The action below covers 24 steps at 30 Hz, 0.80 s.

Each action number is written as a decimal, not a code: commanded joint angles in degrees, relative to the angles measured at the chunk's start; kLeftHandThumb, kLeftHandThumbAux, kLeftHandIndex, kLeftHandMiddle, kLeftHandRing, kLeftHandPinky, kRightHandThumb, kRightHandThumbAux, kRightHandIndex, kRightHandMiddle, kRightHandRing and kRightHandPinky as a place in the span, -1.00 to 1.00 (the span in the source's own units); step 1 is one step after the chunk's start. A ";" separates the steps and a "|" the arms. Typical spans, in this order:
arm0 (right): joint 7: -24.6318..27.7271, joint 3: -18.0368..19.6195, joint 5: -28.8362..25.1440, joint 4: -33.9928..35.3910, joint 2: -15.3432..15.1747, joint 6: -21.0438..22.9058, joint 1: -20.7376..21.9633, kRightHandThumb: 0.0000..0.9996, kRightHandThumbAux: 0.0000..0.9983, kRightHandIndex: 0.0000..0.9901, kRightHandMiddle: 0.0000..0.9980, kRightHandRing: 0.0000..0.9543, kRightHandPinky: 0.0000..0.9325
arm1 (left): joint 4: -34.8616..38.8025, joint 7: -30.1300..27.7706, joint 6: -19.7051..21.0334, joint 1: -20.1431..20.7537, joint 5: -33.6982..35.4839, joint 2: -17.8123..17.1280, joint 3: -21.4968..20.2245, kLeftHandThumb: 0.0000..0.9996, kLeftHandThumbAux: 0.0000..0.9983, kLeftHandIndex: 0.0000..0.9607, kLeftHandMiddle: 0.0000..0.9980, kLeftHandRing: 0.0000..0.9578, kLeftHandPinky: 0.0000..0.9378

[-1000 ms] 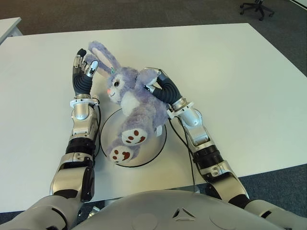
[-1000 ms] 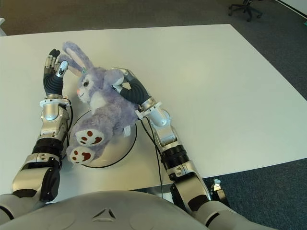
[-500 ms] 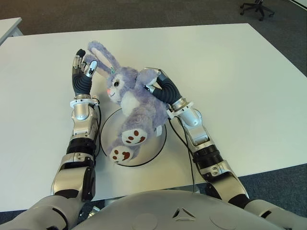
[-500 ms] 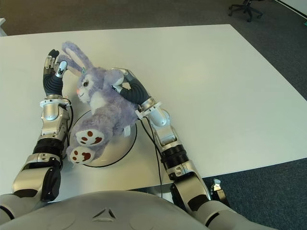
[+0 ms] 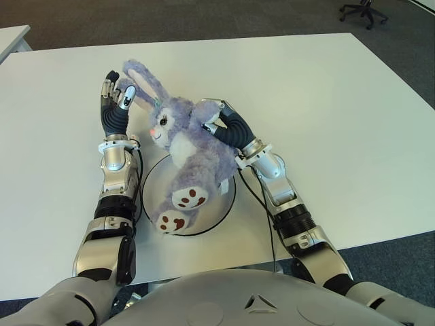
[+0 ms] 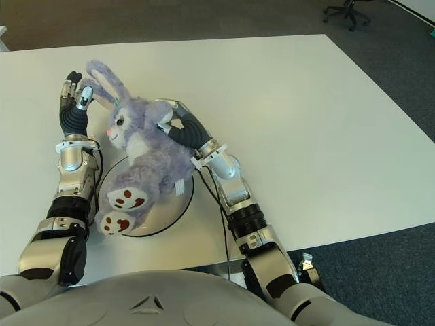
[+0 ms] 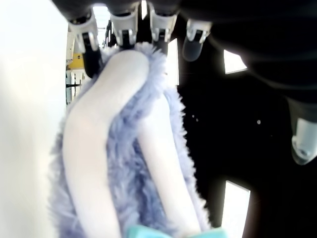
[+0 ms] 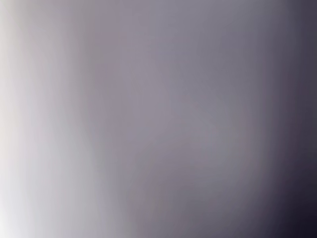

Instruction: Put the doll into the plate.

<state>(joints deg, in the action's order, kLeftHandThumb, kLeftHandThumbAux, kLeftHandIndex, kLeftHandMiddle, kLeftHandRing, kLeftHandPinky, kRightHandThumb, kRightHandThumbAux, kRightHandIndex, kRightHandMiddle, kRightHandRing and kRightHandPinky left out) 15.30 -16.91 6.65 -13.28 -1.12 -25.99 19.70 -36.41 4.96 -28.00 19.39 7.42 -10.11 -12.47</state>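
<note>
A wide white table (image 5: 326,102) fills most of the scene, its top bare and evenly lit. Dark grey carpet (image 5: 401,47) surrounds it. A black office chair (image 5: 363,10) on castors stands well beyond the far right corner, and another white tabletop's corner (image 5: 12,37) shows at far left.

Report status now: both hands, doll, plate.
Left hand open at ears. Right hand shut on doll. Doll's feet over plate. Nothing blocking.

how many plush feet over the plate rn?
2. Both brown-padded feet of the doll show over the plate: one near its middle, the other at its near left rim. Right hand grips the doll; left hand is at its ears.
</note>
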 commanded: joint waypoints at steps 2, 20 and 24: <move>2.00 -1.12 1.39 -1.02 -1.55 1.37 0.04 0.69 0.35 -0.22 0.12 0.40 0.37 | -7.34 0.28 1.48 -9.96 -1.66 5.14 1.65 -1.00 -0.08 -1.00 -0.86 -0.78 -0.68; 0.64 -2.32 6.28 0.52 -3.38 3.14 0.28 0.69 0.34 -0.20 0.14 0.35 0.28 | -7.64 0.21 1.87 -9.78 -1.86 4.83 1.73 -1.00 -0.07 -1.00 -0.84 -0.77 -0.68; 1.77 -2.48 5.38 0.76 -3.63 3.58 0.38 0.68 0.35 -0.22 0.08 0.21 0.12 | -7.32 0.55 2.03 -9.75 -1.96 4.92 1.73 -1.00 -0.06 -1.00 -0.85 -0.78 -0.67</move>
<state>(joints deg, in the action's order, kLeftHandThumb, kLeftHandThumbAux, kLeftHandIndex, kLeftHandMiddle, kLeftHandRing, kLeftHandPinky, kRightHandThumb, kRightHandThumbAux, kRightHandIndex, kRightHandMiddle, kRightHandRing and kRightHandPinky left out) 15.37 -18.44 11.05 -12.04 -3.75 -24.42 20.40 -36.47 4.96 -27.55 19.39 7.38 -10.11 -12.47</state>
